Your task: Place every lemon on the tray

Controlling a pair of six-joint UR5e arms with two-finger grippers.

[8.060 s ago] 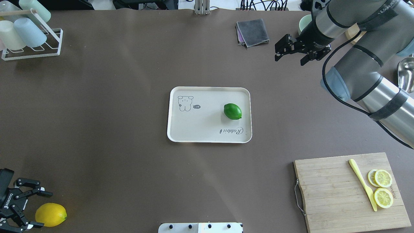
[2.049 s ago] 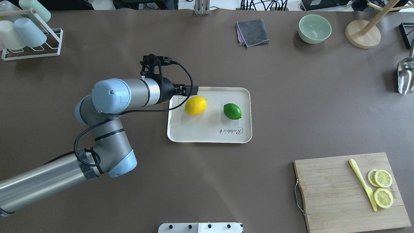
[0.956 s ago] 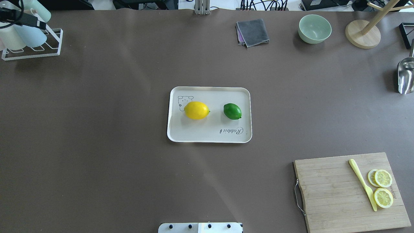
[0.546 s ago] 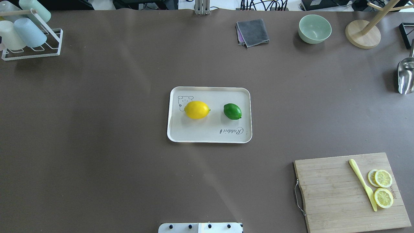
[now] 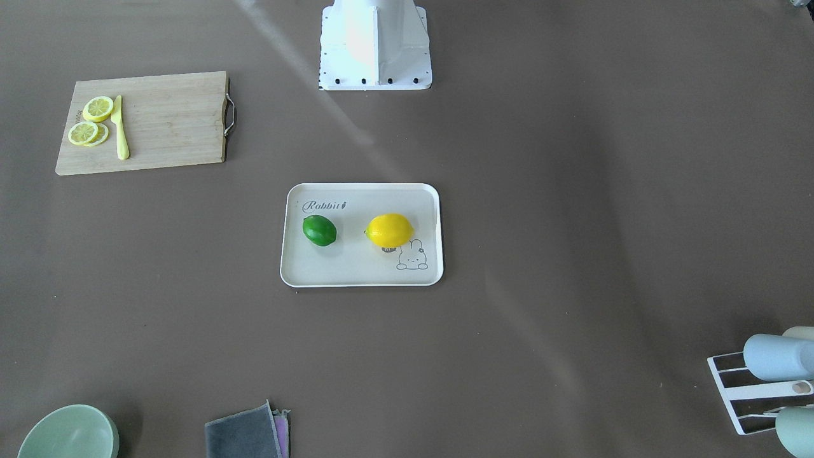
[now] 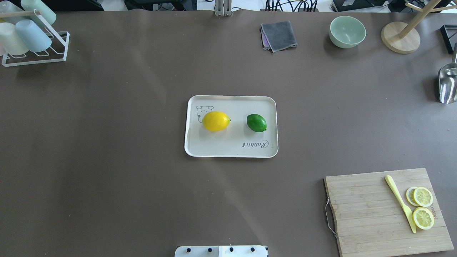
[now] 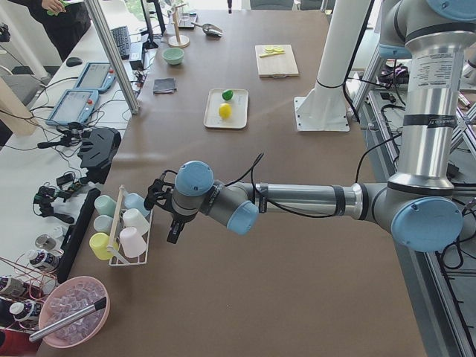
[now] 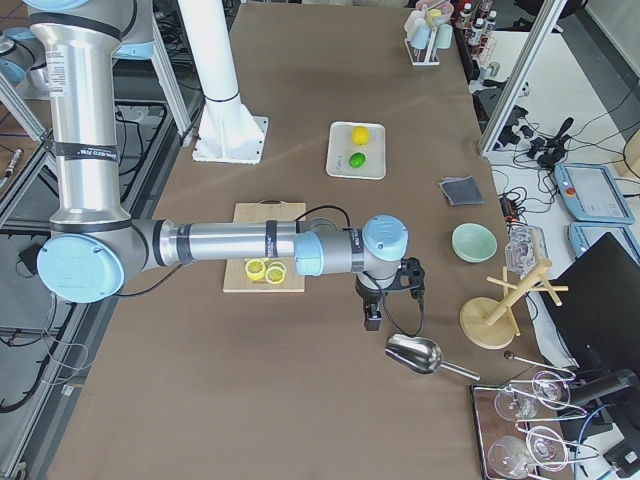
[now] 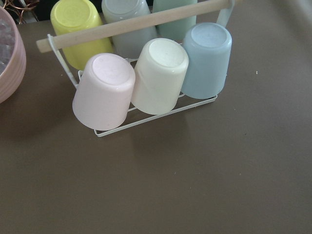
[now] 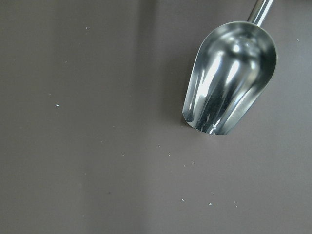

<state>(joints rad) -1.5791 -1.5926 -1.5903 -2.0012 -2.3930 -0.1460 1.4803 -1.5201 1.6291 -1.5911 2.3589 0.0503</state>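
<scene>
The yellow lemon (image 6: 215, 121) and the green lemon (image 6: 256, 122) both lie on the cream "Rabbit" tray (image 6: 228, 148) at the table's middle, apart from each other; they also show in the front view, yellow (image 5: 390, 229) and green (image 5: 319, 230). No gripper is near them. My left gripper (image 7: 174, 232) hangs beside the cup rack (image 7: 123, 238) at the table's end, seen only in the exterior left view. My right gripper (image 8: 371, 315) hangs near the metal scoop (image 8: 415, 354), seen only in the exterior right view. Both are open.
A wooden cutting board (image 6: 371, 214) with lemon slices (image 6: 423, 217) and a yellow knife (image 6: 400, 201) lies at the front right. A grey cloth (image 6: 279, 35), a green bowl (image 6: 347, 31), a wooden stand (image 6: 400, 37) and the scoop (image 6: 448, 84) stand along the back and right.
The left arm set the yellow lemon on the tray and withdrew out of the overhead view past the cup rack. The yellow lemon has settled slightly leftward.
</scene>
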